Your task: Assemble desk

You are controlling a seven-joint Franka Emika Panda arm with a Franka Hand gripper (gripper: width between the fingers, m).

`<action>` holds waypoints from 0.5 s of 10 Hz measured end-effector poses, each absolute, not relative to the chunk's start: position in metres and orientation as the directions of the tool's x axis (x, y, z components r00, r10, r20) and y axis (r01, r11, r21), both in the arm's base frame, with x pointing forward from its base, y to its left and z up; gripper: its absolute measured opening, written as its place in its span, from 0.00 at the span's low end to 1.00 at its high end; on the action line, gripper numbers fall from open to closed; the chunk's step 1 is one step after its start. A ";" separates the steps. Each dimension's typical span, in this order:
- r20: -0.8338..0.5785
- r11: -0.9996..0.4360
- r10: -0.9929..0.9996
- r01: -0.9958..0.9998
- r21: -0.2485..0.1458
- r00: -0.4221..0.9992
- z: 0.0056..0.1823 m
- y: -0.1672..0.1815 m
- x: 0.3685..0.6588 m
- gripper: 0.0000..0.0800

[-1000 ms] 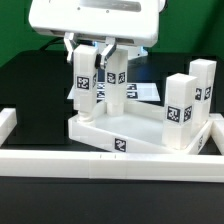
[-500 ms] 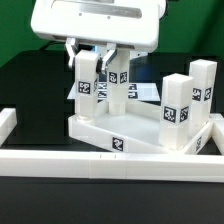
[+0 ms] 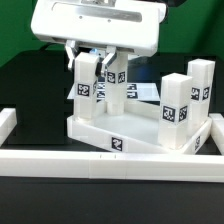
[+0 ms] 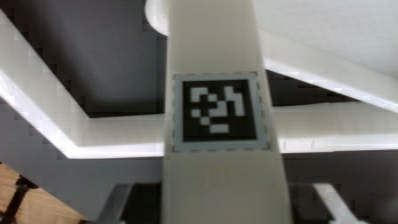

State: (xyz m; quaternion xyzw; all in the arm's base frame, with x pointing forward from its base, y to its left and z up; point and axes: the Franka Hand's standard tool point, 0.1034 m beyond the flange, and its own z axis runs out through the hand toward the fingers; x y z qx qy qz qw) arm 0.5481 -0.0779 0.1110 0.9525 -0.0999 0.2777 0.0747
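Black surface rings the desk panel [image 3: 120, 135]; fingers [image 3: 100, 62] pinch a tagged leg [image 3: 84, 90] upright at its far corner on the exterior view's left, beside another leg [image 3: 116, 85].

Desk panel [image 3: 110, 135]: white plastic, smooth, slight sheen on the raised rim. Legs, e.g. the one in the claw [image 3: 84, 92] and the upright pair at the exterior view's right [image 3: 190, 105]: same white plastic, smooth faces, matt-ish; each w/ a flat black-and-white printed tag [image 4: 217, 108], tag surface matt, looks like paper or sticker. Claw [image 3: 96, 62] housing: white, glossy, hard plastic look. Border bar [image 3: 100, 162] at front: white, smooth, semi-matt. Table [image 3: 30, 85]: black, matt, no visible grain.
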 end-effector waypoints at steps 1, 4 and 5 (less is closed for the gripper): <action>0.534 -0.969 -0.151 -0.230 0.085 0.832 0.109 -0.077 0.547 0.37; 0.532 -0.970 -0.151 -0.230 0.085 0.833 0.108 -0.077 0.546 0.77; 0.528 -0.970 -0.153 -0.229 0.081 0.835 0.110 -0.077 0.546 0.80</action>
